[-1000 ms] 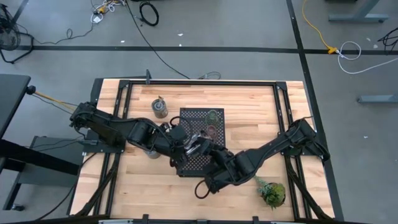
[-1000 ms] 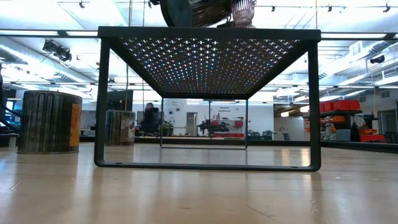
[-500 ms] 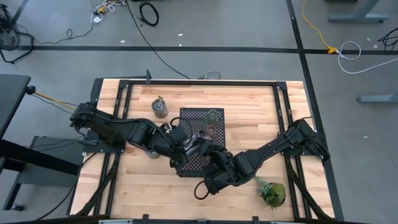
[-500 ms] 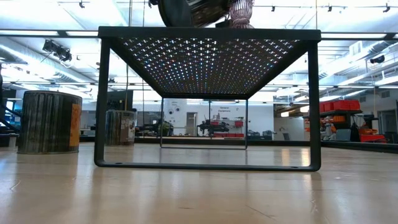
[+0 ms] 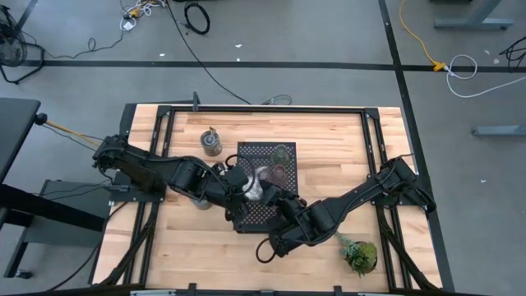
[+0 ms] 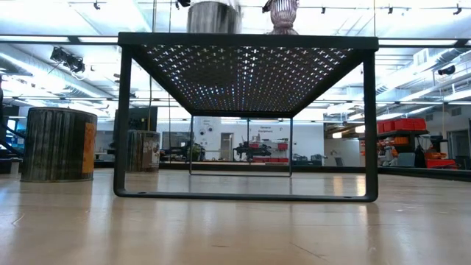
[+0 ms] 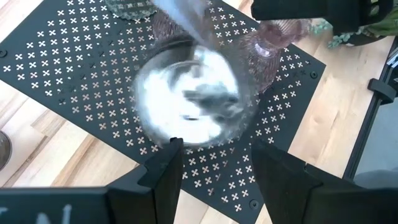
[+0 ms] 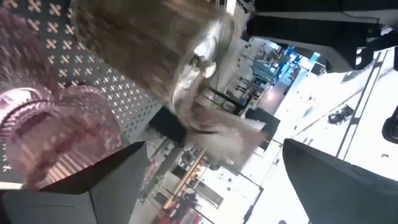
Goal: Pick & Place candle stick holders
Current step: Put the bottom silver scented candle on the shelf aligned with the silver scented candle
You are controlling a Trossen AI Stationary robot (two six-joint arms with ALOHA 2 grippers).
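Silver holder (image 5: pixel 256 191) now stands upright on black tray (image 5: pixel 279 152), beside pink holder (image 5: pixel 280 173); half a second ago it hung tilted between my hands. Right hand (image 5: pixel 283 207) spread open, still close to it. Left hand (image 5: pixel 241 187) half open, empty, just beside holder. I judge this placement done; two silver holders (image 5: pixel 212 145) wait on table (image 5: pixel 329 140).

Your holders: silver cup (image 5: pixel 254 189) upright on tray, mouth up, near left edge. Pink holder (image 5: pixel 278 173) and green glass one (image 5: pixel 282 152) on tray too, toward far side. Another silver cup (image 5: pixel 211 144) on table beyond tray's far-left corner, well apart. In low view, silver cup (image 6: pixel 214 16) and pink holder (image 6: pixel 283 15) stand atop tray.
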